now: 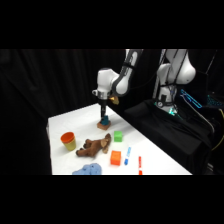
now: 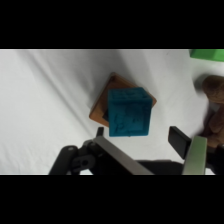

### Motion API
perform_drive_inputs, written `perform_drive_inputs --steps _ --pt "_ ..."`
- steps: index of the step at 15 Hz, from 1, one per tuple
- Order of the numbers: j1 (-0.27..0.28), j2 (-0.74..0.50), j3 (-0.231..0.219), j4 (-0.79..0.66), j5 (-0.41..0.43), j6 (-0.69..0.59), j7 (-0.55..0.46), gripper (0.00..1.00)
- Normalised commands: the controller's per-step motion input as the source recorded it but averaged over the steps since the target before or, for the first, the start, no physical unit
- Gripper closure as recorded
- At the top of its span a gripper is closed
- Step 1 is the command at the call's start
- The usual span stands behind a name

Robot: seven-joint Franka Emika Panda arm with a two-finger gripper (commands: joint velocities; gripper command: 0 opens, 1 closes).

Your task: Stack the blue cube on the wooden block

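1. Teal-blue small cube [image 2: 129,112] sits on top of the low tan-brown wooden block [image 2: 100,111], turned a little askew, so the block's edges show on the cube's left and upper sides.
2. My two-finger pincer [image 2: 145,137] stands open, its fingers [image 2: 196,155] spread to either side of the cube and gripping nothing.
3. In the side view my pincer [image 1: 104,114] hangs straight above the stacked pair [image 1: 104,123].
4. Just beside the wooden block, toward the table's near edge, lies a small green cube [image 1: 118,136].
5. Nearer still are a brown plush toy [image 1: 94,146], an orange cube [image 1: 116,158] and an orange-and-yellow cup [image 1: 68,141].
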Motion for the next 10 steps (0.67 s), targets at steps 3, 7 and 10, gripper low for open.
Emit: perform_drive_inputs --steps 3,7,10 --pt "0.122 -0.35 -0.131 0.03 -0.247 -0.4 0.15 0.0" --pt "0.071 -0.29 -0.056 0.12 -0.168 -0.46 0.11 0.0" --pt "0.062 -0.2 -0.036 0.25 -0.197 -0.59 0.23 0.0"
